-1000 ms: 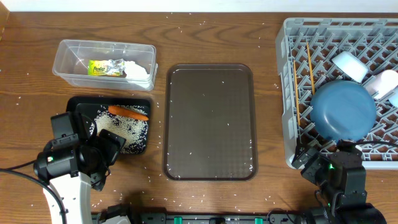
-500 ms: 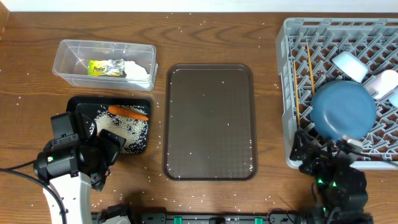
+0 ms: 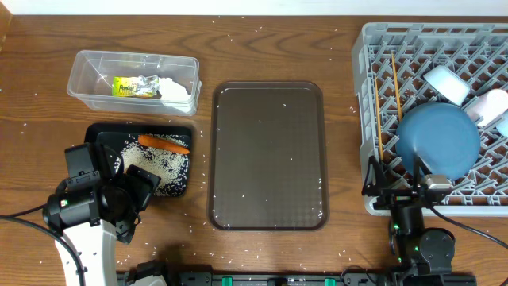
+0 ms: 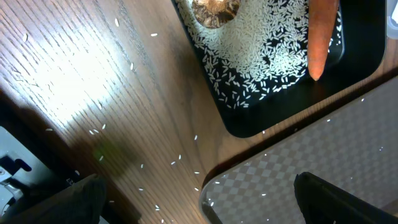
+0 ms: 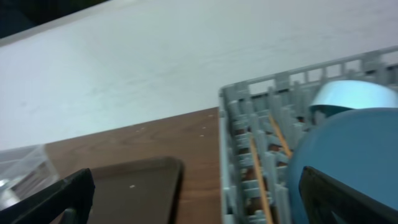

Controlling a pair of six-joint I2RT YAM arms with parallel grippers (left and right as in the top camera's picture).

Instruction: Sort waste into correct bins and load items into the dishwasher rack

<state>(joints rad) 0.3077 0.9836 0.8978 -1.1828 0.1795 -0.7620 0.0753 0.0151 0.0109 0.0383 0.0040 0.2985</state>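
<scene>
The black tray (image 3: pixel 101 131) holds rice (image 3: pixel 155 165), a carrot (image 3: pixel 164 144) and, in the left wrist view, a brown lump (image 4: pixel 214 7). The clear tub (image 3: pixel 87 67) holds the wrapper (image 3: pixel 133 86) and napkin (image 3: pixel 179 89). The grey rack (image 3: pixel 366 119) holds the blue plate (image 3: pixel 439 143), chopsticks (image 3: pixel 394 79), a whitish cup (image 3: pixel 444 83) and pale dishes (image 3: pixel 492 107) at the right edge. My left gripper (image 3: pixel 136 191) is open and empty over the black tray's near right corner. My right gripper (image 3: pixel 397 187) is open and empty at the rack's front-left corner.
The brown serving tray (image 3: pixel 267 155) lies between the bins and the rack, dotted with stray rice grains. More grains are scattered over the wooden table (image 3: pixel 270 48). A white wall runs behind the table in the right wrist view (image 5: pixel 155 56).
My right arm has moved forward and turned, bringing its gripper to the rack's front-left corner. The left arm and all the objects have stayed put.
</scene>
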